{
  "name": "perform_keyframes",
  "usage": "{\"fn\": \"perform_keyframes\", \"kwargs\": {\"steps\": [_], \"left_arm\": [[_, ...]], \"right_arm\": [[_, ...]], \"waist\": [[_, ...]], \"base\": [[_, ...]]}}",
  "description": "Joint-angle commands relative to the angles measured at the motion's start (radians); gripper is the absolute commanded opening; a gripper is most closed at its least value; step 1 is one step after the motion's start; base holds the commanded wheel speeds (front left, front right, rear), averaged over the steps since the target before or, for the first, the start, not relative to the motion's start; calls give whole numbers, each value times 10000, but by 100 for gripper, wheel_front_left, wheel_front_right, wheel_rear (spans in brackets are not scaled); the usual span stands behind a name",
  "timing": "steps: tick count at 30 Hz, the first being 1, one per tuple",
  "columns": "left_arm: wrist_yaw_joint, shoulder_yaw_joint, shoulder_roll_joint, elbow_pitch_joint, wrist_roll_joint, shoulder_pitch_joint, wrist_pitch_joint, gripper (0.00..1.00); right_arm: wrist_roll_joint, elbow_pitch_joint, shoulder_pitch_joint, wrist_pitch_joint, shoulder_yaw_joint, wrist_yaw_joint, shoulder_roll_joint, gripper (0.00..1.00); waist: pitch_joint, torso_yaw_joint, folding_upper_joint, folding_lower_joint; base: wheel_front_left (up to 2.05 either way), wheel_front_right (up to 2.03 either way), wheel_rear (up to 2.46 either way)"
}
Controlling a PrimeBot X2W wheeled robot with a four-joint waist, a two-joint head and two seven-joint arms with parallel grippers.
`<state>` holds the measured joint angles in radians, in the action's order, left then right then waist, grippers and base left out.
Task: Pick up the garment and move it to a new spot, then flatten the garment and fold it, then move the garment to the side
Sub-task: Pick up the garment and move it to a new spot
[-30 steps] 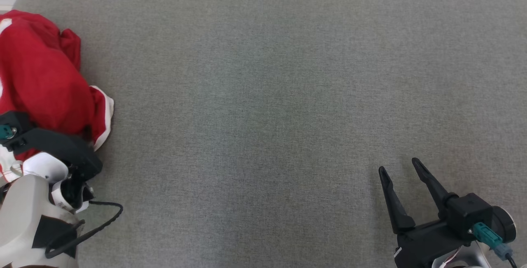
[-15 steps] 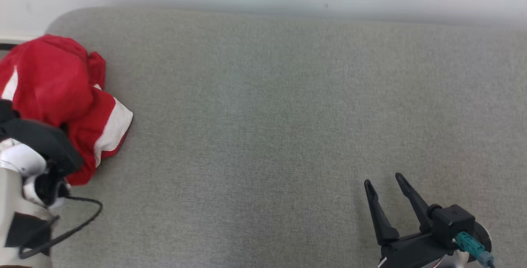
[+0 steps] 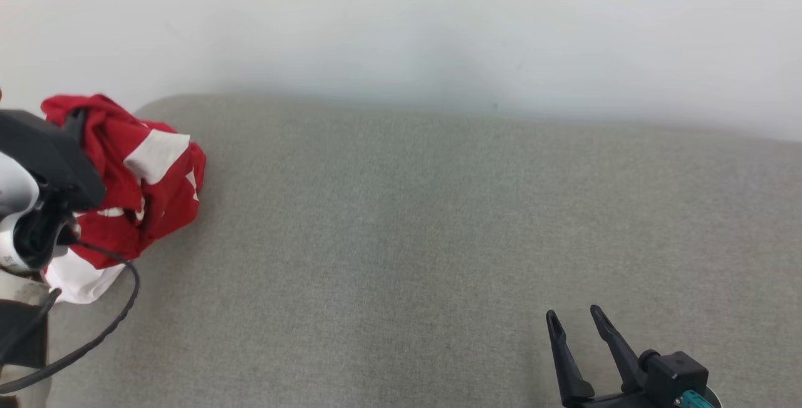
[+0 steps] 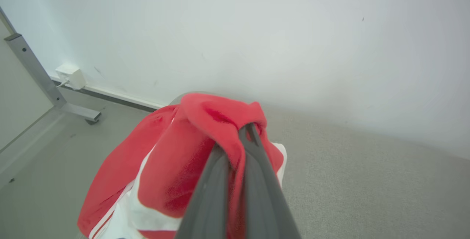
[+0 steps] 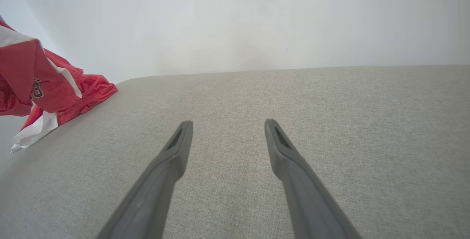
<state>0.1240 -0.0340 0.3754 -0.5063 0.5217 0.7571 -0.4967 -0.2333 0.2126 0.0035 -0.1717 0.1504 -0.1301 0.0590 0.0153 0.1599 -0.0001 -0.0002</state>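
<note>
Long dark fingers (image 5: 293,173), white forearm (image 3: 12,195), black cable (image 3: 137,282)

Garment (image 3: 150,188) at left end of padded surface (image 3: 438,239) (partly past its edge), wall (image 3: 401,19) behind, right gripper (image 3: 572,312) front right

Dark print (image 5: 38,89) on red garment (image 5: 22,66), seen from my right wrist: reads like "3", maybe second digit beside it, fold cuts it off. White marks (image 3: 113,212) on garment in head view: too blurred to read.

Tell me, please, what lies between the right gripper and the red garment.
Only bare grey upholstery lies between the right gripper and the garment; the head view shows it.
</note>
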Motion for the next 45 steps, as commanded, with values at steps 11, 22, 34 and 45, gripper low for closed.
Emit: {"fn": "perform_keyframes", "kwargs": {"steps": [11,22,34,45], "left_arm": [[45,677,-884,2245,401,119,-140,0],[72,1422,-1930,3019,727,-425,473,0],[71,2318,-2805,2002,639,-1192,1662,0],[-250,3058,-3068,-1027,26,-1801,3309,48]], "right_arm": [[25,214,137,-262,-238,-13,-78,100],[348,-377,182,269,-368,-11,127,100],[378,-824,209,543,-392,-13,162,100],[291,-848,-22,557,102,-11,74,100]], "waist": [[-919,-1579,1,2],[-620,-3883,1,2],[275,-5208,1,2],[881,-5382,1,2]], "base": [[0,0,0],[0,0,0],[0,0,0],[0,0,0]]}}
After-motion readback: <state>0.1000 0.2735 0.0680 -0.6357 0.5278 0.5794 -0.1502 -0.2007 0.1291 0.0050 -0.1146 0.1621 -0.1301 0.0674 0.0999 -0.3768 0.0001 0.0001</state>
